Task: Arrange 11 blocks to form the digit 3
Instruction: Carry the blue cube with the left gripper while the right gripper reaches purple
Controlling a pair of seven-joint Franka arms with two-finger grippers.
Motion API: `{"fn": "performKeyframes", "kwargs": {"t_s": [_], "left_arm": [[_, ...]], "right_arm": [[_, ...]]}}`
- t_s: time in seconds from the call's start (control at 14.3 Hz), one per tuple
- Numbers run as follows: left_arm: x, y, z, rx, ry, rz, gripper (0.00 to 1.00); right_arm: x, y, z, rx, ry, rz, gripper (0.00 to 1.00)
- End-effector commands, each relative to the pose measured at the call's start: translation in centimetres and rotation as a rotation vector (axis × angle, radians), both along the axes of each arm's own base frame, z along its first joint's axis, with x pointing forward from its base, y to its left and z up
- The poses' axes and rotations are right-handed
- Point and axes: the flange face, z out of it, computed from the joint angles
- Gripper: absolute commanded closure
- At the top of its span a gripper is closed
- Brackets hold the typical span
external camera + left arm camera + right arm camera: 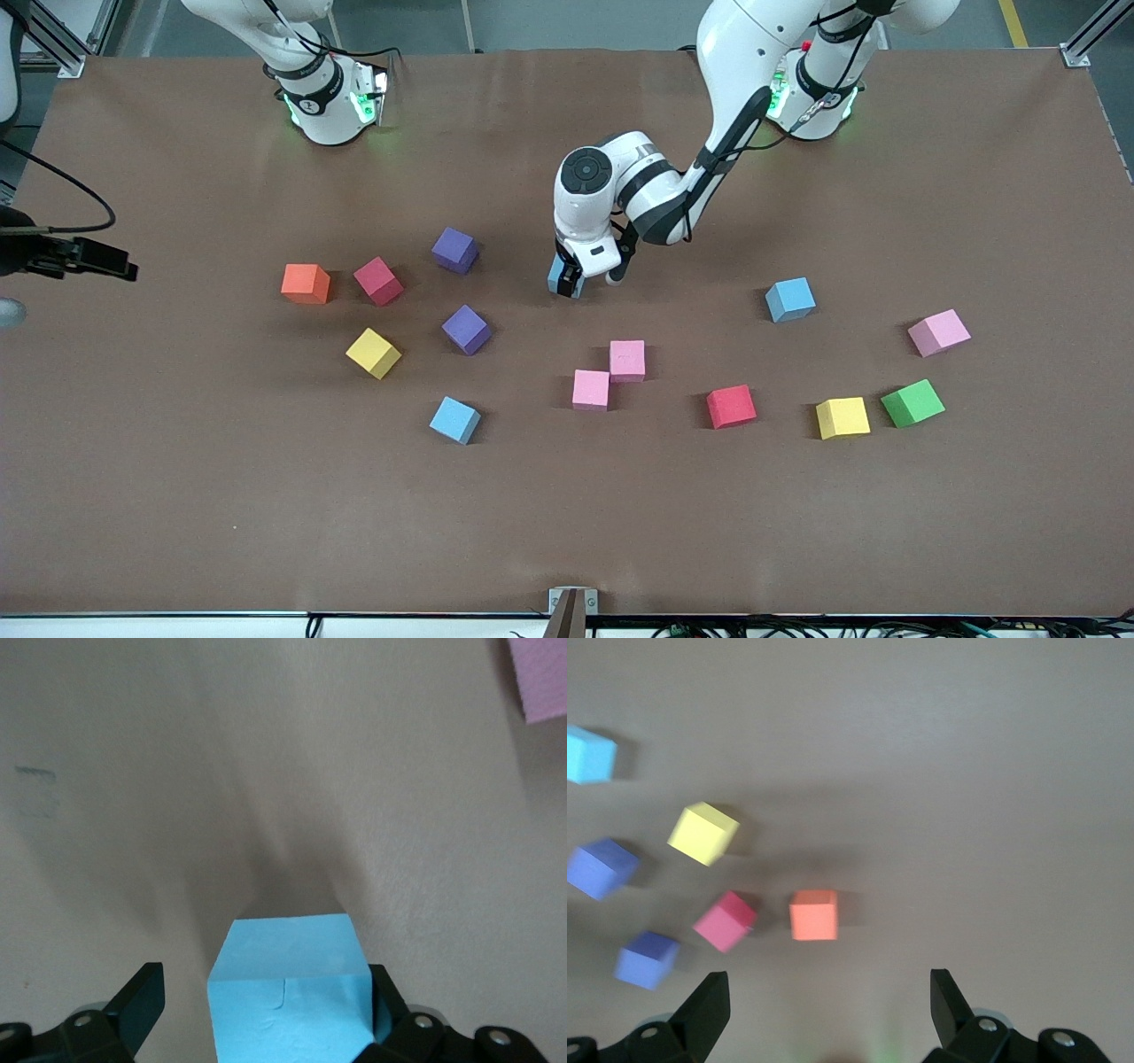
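**Left arm at a light blue cube, the figure not yet begun**

The left gripper (572, 282) is down at the table's middle with its jaws spread wide around a light blue block (562, 276); in the left wrist view one finger (383, 1003) looks to be against the cube while the other stands clear, so I would not call it gripped (whether the cube rests on the cloth is hard to tell). The right gripper (824, 1010) is moving, wide open and empty, high above the orange cube (813, 914) at its arm's end. The other blocks lie scattered; two pink ones (609, 376) touch at a corner, nearer the front camera. No digit 3 exists yet. Judging by this, the step is gathering a first cube, and next the jaws must either close squarely or lift away straight.
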Motion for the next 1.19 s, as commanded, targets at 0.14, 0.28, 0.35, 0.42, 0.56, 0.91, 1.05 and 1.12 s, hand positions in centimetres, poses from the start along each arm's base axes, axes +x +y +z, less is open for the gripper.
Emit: {"fn": "performKeyframes", "kwargs": {"t_s": [0.14, 0.28, 0.35, 0.42, 0.56, 0.91, 1.05, 1.12], "left_arm": [[-1.4, -1.0, 0.0, 0.029, -0.062, -0.133, 0.65], [-2.1, -0.8, 0.7, 0.087, -0.071, -0.256, 0.84], [-2.7, -0.6, 1.4, 0.124, -0.052, -0.318, 0.85], [-3.9, -1.0, 2.7, 0.142, -0.036, -0.422, 0.85], [-4.7, -0.3, 5.3, 0.194, 0.004, -0.729, 0.85], [-7.7, -1.5, 5.2, 0.162, 0.036, -1.072, 0.85], [-8.2, -1.3, 4.7, 0.144, 0.032, -1.167, 0.85], [-9.2, -1.6, 4.1, 0.118, 0.017, -1.214, 0.85]], "right_arm": [[1.5, 6.1, -4.3, -0.01, -0.007, -0.154, 0.0], [1.4, 8.1, -5.9, -0.018, -0.008, -0.173, 0.0], [1.4, 8.9, -6.8, -0.024, -0.008, -0.209, 0.0], [1.1, 9.6, -7.9, -0.028, -0.009, -0.221, 0.0], [-0.3, 11.8, -10.7, -0.037, -0.016, -0.269, 0.0], [-7.4, 17.2, -16.9, -0.043, -0.056, -0.367, 0.0], [-9.7, 19.9, -18.9, -0.058, -0.042, -0.406, 0.0], [-10.9, 21.2, -20.0, -0.06, -0.051, -0.428, 0.0]]}}
